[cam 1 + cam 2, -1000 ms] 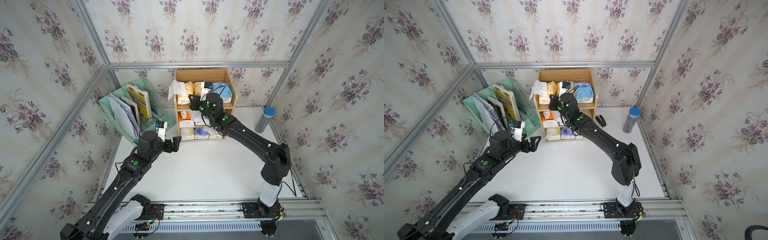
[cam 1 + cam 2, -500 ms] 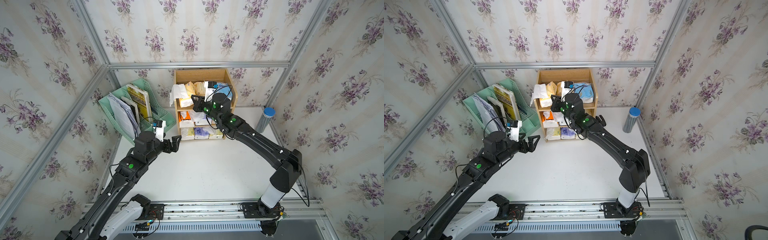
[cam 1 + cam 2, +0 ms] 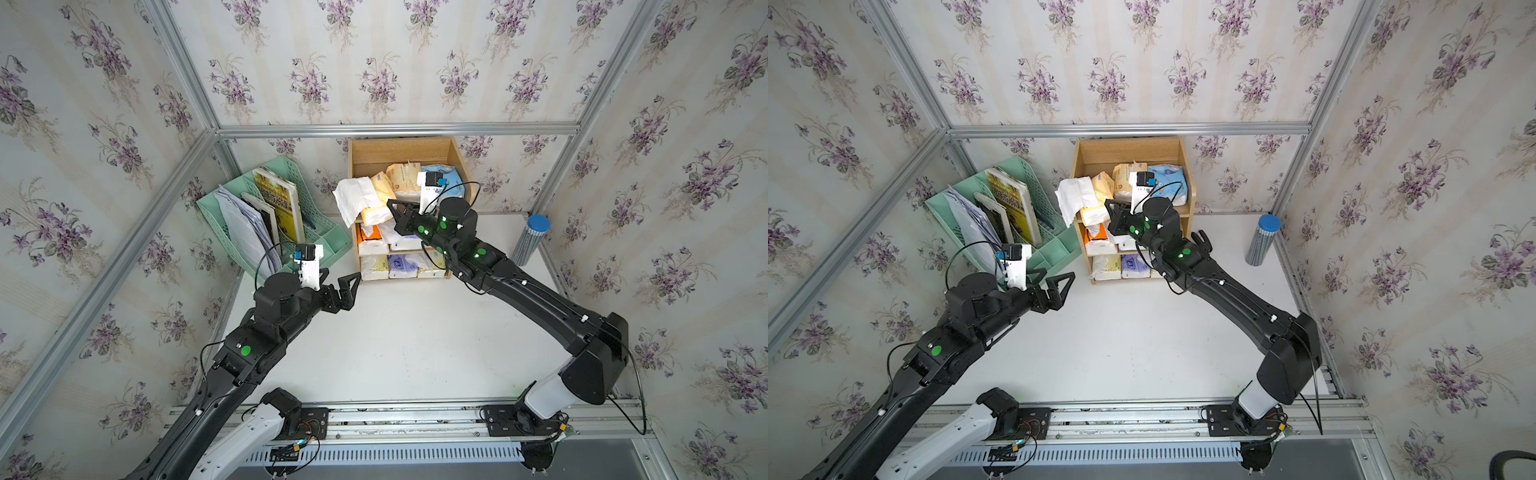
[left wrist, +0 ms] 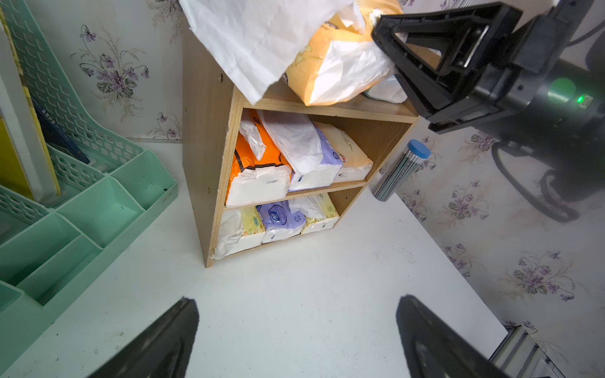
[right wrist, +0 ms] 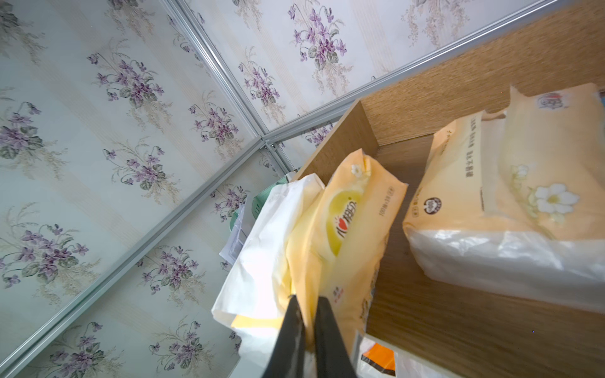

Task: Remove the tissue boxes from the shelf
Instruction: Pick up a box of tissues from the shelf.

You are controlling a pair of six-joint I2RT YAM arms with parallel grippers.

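Clamped shut, my right hand [image 5: 307,299] pinches the end of the pale yellow tissue pack [image 5: 347,229]. That pack lies at the front corner of the shelf's [image 3: 399,151] top tier, on the side toward the green file rack [image 3: 332,245], and its end overhangs the front edge. My left hand [image 3: 340,277] hangs wide open and empty above the counter [image 3: 395,345], in front of the shelf.

I judge the grip to be the weak point. I seem to hold little more than soft wrapper, so a pull may slip off it or tear it. Loose white tissue [image 5: 265,258] drapes from the pack past the shelf's side edge and could slide free and drop. The peach pack [image 5: 523,196] lies just beside it and might be dragged along.

Only the right wrist view shows the pinch itself, and it shows almost nothing of the lower tiers. The left wrist view looks into both of them. Each holds three packs, among them an orange pack [image 4: 255,163] and a purple pack [image 4: 280,219]. Both top views show the light-blue pack [image 3: 455,183] at the top tier's far side, partly hidden.
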